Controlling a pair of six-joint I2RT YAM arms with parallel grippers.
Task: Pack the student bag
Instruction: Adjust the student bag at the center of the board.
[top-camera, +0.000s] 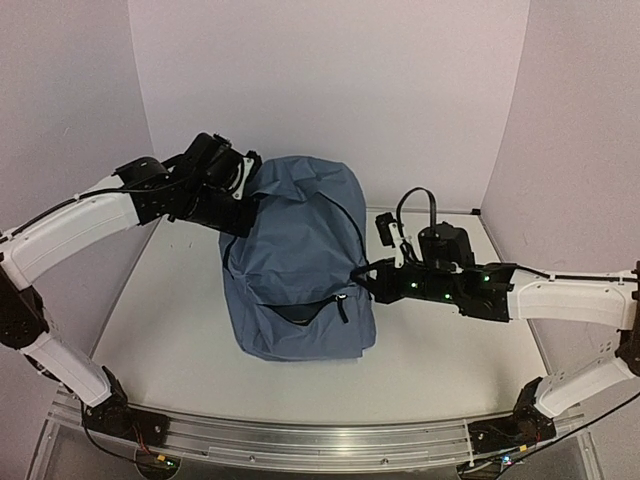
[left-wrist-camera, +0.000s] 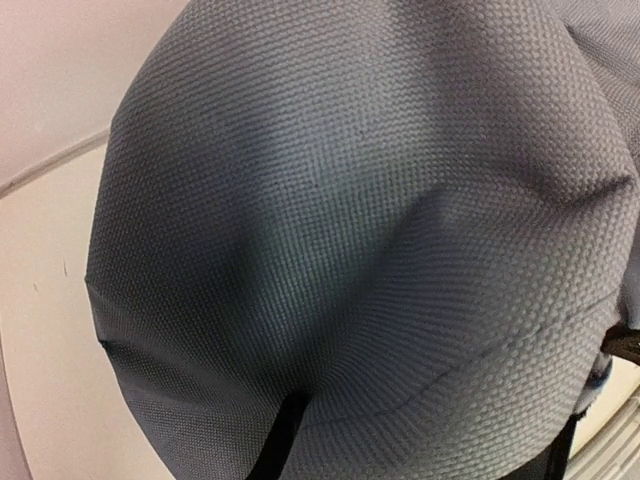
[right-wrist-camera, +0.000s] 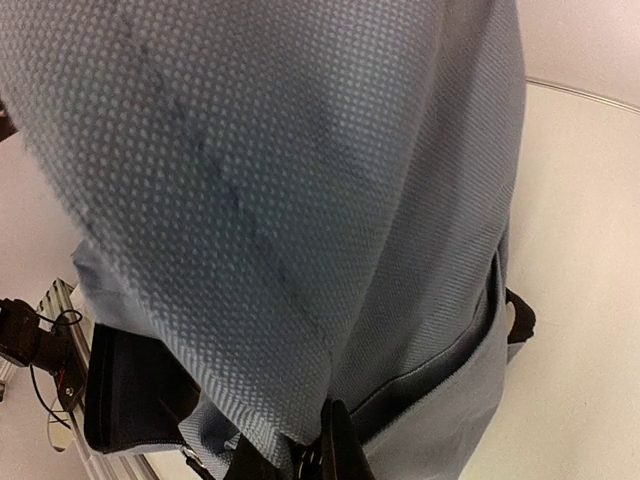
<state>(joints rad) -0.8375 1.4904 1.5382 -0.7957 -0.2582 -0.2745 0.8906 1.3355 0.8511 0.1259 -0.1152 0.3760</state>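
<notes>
The slate-blue student bag (top-camera: 300, 270) is held up over mid-bench (top-camera: 170, 330), its top end raised, with the part-unzipped front pocket nearest. The left pincer (top-camera: 243, 190) pinches the bag's far-left fabric, and the right pincer (top-camera: 368, 275) pinches its right side.

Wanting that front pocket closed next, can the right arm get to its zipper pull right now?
Probably yes. The right gripper sits at the student bag on its right side, and the zipper pull hangs close by with nothing between them. It is gripping fabric, so it would have to let go first.
</notes>
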